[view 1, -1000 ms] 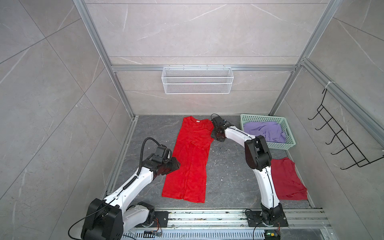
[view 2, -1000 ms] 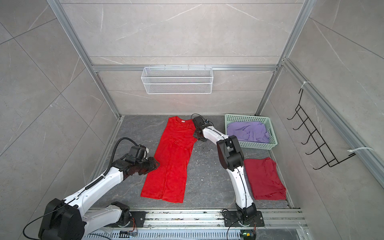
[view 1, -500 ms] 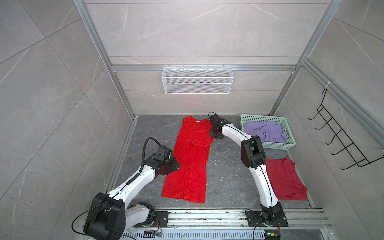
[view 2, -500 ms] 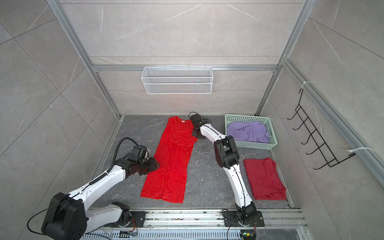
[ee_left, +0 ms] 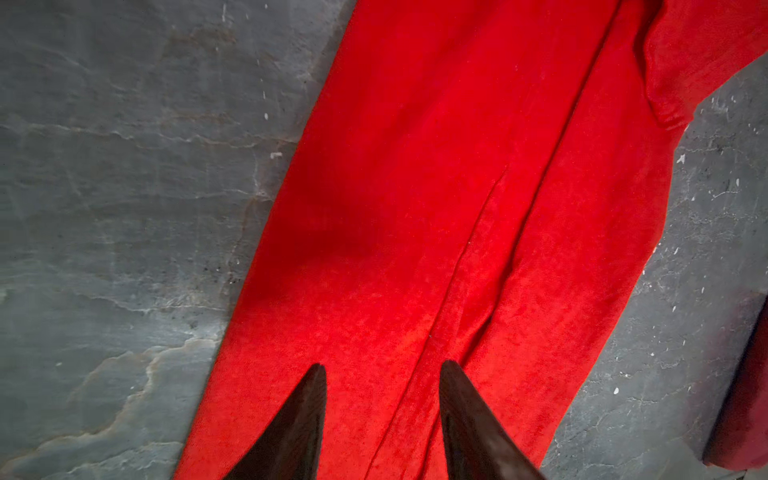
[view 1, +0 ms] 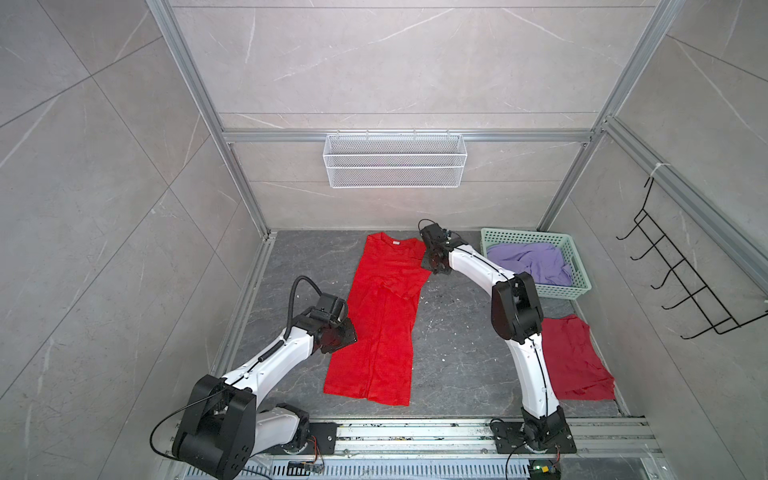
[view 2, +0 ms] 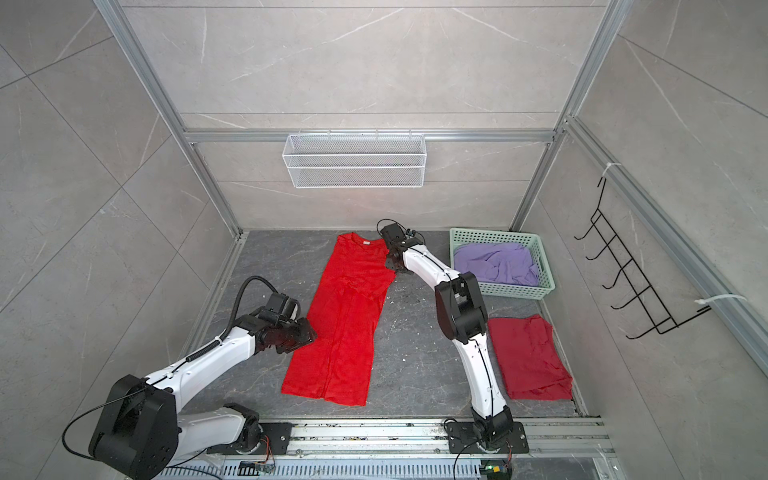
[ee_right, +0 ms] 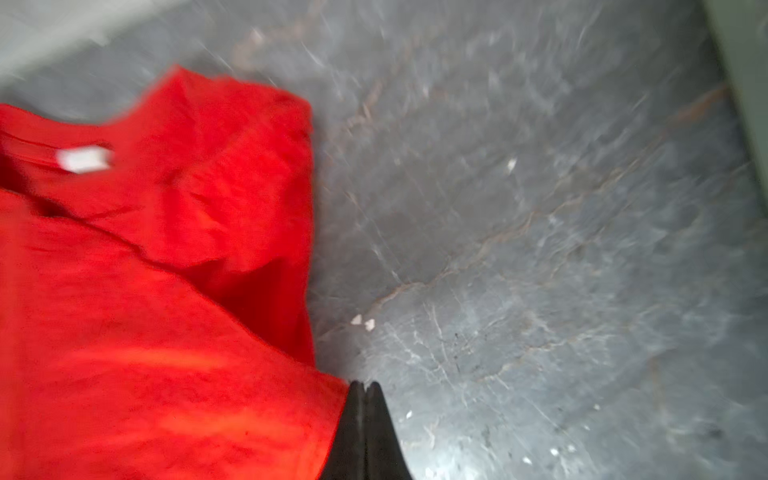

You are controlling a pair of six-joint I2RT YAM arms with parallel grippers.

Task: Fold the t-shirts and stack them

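– Grey stone-look floor [view 1: 457, 353] between tiled walls, and stretched along it is the bright red cloth t-shirt [view 1: 382, 328]. Its collar points at the back wall, its hem at the rail, and its sides are folded in to a narrow strip.
– Who's nearer?
– Both are right at it! Over the strip's left edge, about mid-length, the left gripper [ee_left: 382, 365] hovers with jaws half apart and nothing between them. Up at the far right sleeve corner the right gripper [ee_right: 365, 386] has its fingers pressed fully together. Whether cloth is pinched there, I can't tell.
– So the fold goes along that long axis?
– My guess is collar end toward hem.
– Containers?
– The mint-green perforated plastic basket [view 1: 540, 291] holds the crumpled lavender t-shirt [view 1: 532, 259]. Nothing shows in the white wire wall basket [view 1: 395, 166]. The darker red folded t-shirt [view 1: 577, 365] lies beside the right arm.
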